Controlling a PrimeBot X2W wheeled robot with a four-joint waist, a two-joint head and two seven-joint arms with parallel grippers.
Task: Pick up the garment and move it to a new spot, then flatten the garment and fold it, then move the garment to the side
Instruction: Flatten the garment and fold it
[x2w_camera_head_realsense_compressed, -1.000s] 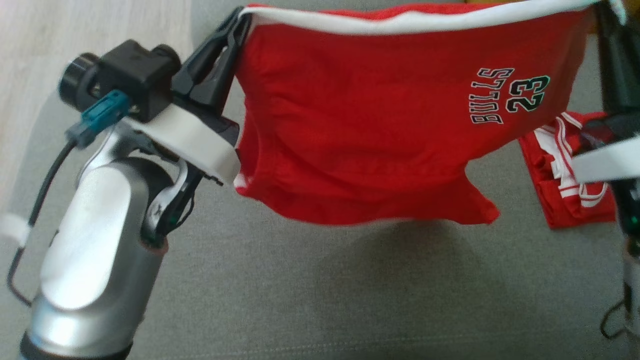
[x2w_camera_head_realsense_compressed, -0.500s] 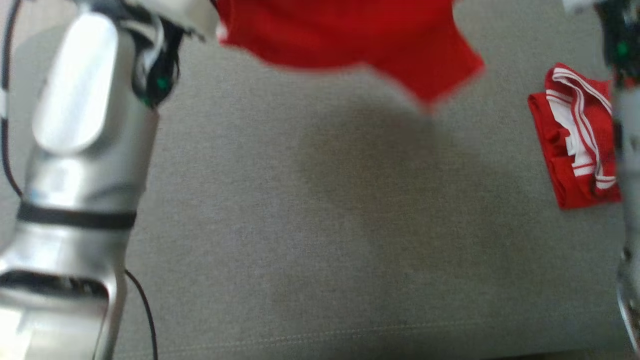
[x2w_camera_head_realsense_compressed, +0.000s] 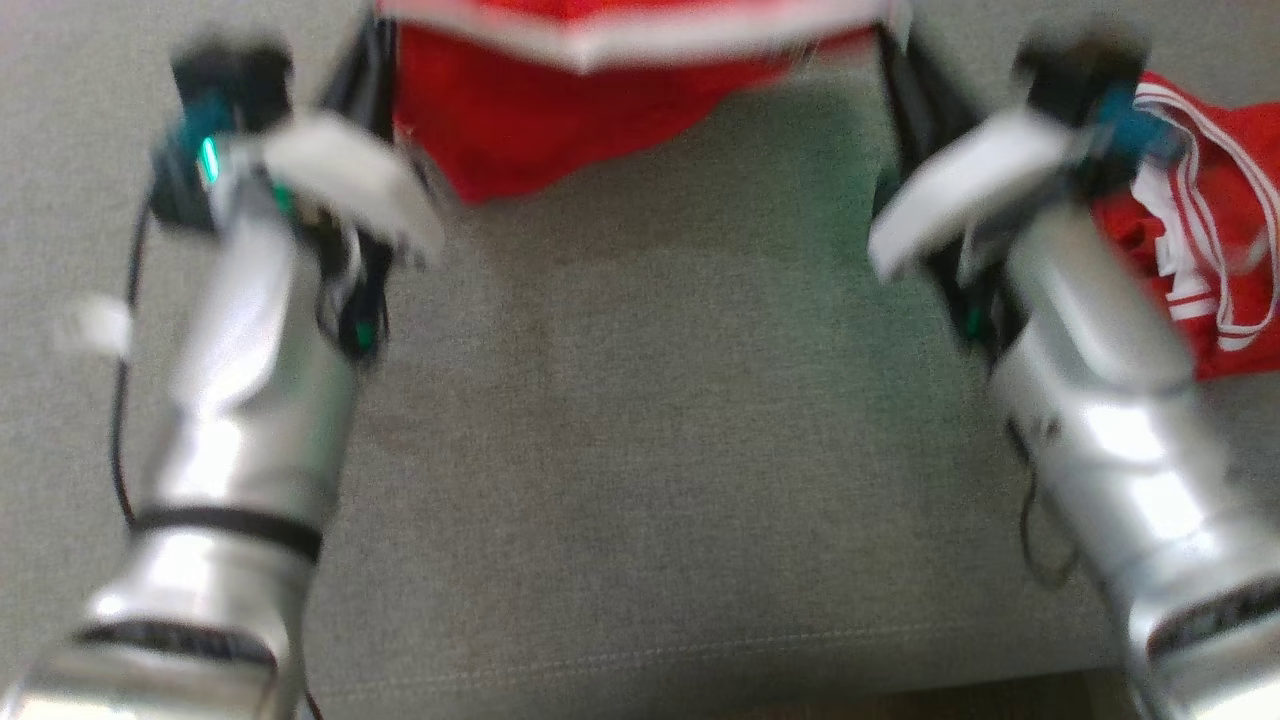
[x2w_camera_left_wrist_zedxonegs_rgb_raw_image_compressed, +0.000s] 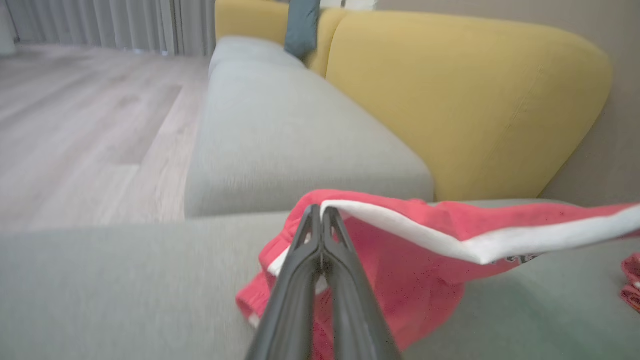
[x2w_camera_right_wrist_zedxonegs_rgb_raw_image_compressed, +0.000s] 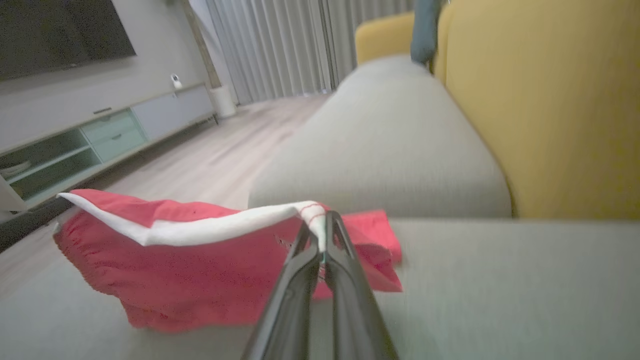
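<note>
1. Gripping one end of the white side stripe, the left hand (x2w_camera_left_wrist_zedxonegs_rgb_raw_image_compressed: 320, 214) is squeezed fully closed, its two fingers pressed together with cloth caught between the tips
2. The right hand (x2w_camera_right_wrist_zedxonegs_rgb_raw_image_compressed: 320, 226) is closed just as tightly on the other end of the band, which runs almost taut from one hand to the other
3. The shorts (x2w_camera_head_realsense_compressed: 540, 140) hang from that band over the sofa seat (x2w_camera_head_realsense_compressed: 640, 450), toward its far edge. The lower edge sags down and seems to brush the cushion, but blur makes contact hard to confirm
4. Seen from each hand, the cloth falls below and just ahead of the fingertips and spreads inward toward the other hand, so the whole piece sits between the two arms
5. The shorts look light, thin and limp. They should droop and crease wherever they are unsupported, and will likely drag on the coarse seat cloth rather than slide
6. The side stripe runs from waist to leg hem, so its two ends are the best place to hold. A grip on the loose leg cloth would probably bunch it up
7. Another garment (x2w_camera_head_realsense_compressed: 1205, 250) lies folded at the seat's right edge, just beyond the right arm. The shorts should be laid down apart from it
</note>
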